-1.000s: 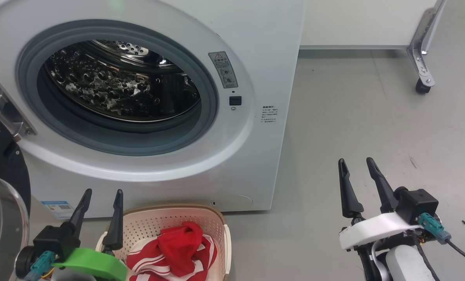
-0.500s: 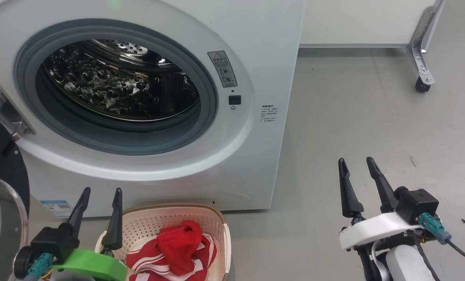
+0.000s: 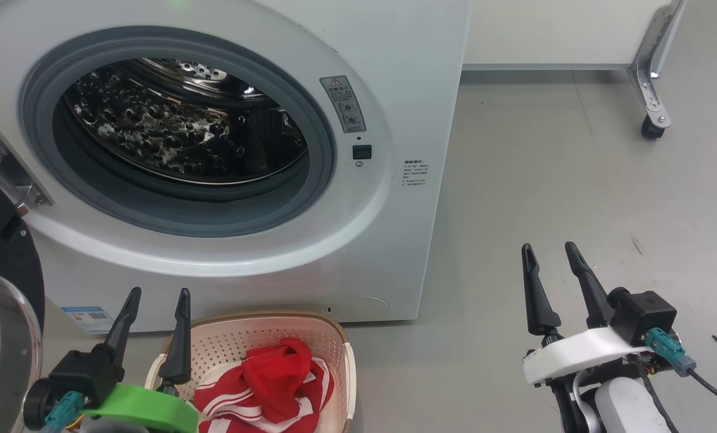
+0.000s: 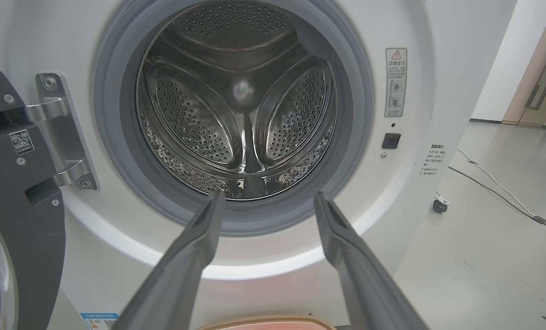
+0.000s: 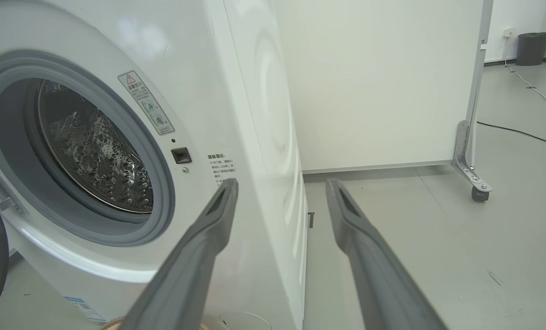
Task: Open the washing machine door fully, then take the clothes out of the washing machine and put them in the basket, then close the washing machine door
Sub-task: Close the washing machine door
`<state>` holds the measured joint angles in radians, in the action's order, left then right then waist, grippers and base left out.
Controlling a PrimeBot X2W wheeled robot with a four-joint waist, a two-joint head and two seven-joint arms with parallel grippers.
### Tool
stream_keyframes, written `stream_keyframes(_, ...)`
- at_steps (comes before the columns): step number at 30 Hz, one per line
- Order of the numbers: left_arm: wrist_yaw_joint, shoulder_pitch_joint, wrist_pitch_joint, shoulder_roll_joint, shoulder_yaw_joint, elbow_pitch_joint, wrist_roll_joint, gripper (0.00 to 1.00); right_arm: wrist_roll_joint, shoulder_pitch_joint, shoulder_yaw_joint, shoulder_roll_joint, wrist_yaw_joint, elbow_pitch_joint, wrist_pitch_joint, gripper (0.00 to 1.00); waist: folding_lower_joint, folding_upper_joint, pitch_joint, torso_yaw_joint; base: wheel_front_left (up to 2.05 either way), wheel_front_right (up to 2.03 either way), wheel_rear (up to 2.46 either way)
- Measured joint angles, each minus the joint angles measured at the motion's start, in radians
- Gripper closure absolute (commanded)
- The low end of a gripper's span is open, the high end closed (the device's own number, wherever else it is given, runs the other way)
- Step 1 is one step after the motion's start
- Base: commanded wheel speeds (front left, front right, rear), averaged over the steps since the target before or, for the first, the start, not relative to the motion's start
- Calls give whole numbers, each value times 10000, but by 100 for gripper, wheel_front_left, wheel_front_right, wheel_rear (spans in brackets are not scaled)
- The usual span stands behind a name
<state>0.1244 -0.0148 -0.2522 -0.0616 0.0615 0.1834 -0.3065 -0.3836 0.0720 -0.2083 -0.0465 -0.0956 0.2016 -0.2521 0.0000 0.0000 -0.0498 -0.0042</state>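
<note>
View tilted slightly; soft red clothes (image 3: pixel 268 385) heaped in perforated basket (image 3: pixel 232 343).

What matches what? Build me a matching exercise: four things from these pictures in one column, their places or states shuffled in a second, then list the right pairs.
Column one
1. washing machine door
2. clothes
3. drum
4. right gripper

Column two
A. open, above the floor
B. lying in the basket
C. swung wide open
D. bare steel, no garment seen

Pairs: 1-C, 2-B, 3-D, 4-A
</note>
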Motion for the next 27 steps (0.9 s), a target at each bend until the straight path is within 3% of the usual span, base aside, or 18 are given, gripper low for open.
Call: stream_keyframes(27, -2, 105, 0, 86, -54, -17, -104, 0, -4, 2, -35, 6, 0, 4, 0, 0, 0, 0, -95, -35, -20, 21, 0)
